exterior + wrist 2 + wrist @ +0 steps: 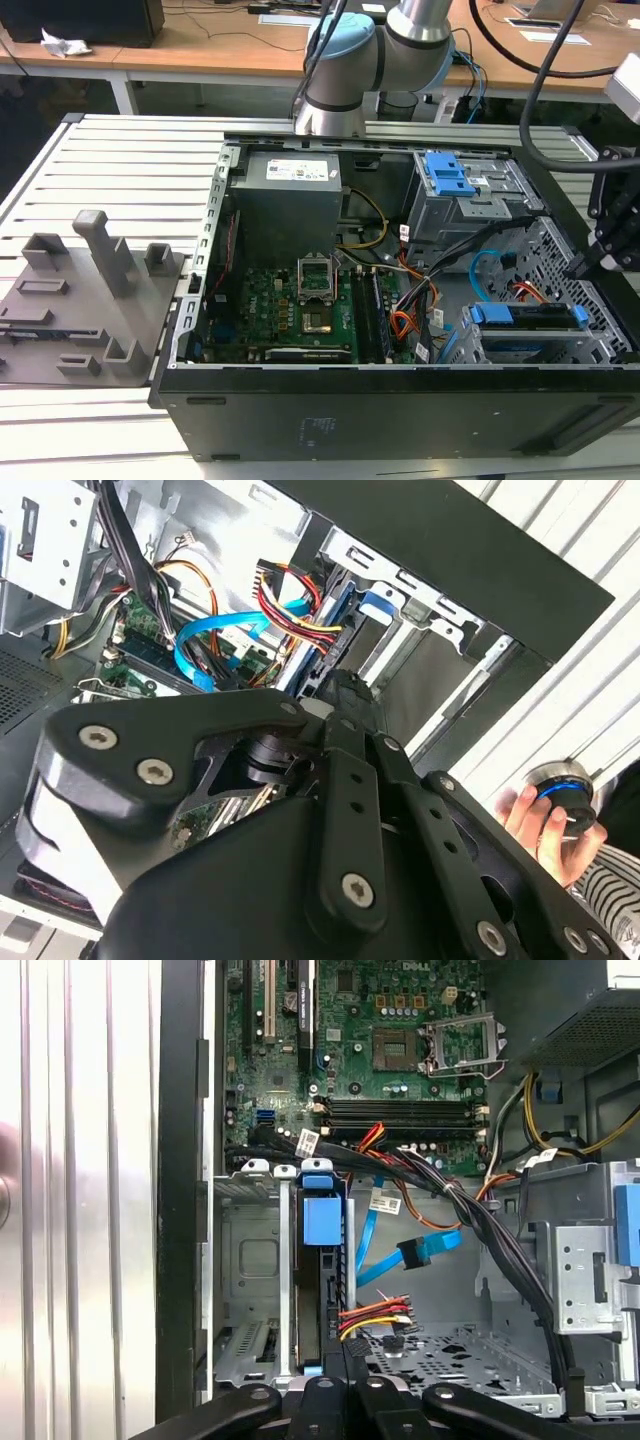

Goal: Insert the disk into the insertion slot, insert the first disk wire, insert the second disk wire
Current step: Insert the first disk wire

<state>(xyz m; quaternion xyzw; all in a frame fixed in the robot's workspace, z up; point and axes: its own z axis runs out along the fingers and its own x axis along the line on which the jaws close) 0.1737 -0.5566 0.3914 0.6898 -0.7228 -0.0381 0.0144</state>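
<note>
Standing on edge, the silver hard drive in its bright blue plastic carrier [322, 1222] sits inside the silver perforated sheet-metal drive cage [250, 1260], which is fixed in the open black tower case [400, 410] on the white slatted surface [120, 160]. I judge the edgewise attitude suits the cage's narrow bay. The jaws hang at the drive's near end; they are shut. The flat blue data cable [410, 1255] lies apart from the drive. I cannot confirm whether the red, yellow and black wire bundle [375, 1312] is plugged in.
</note>
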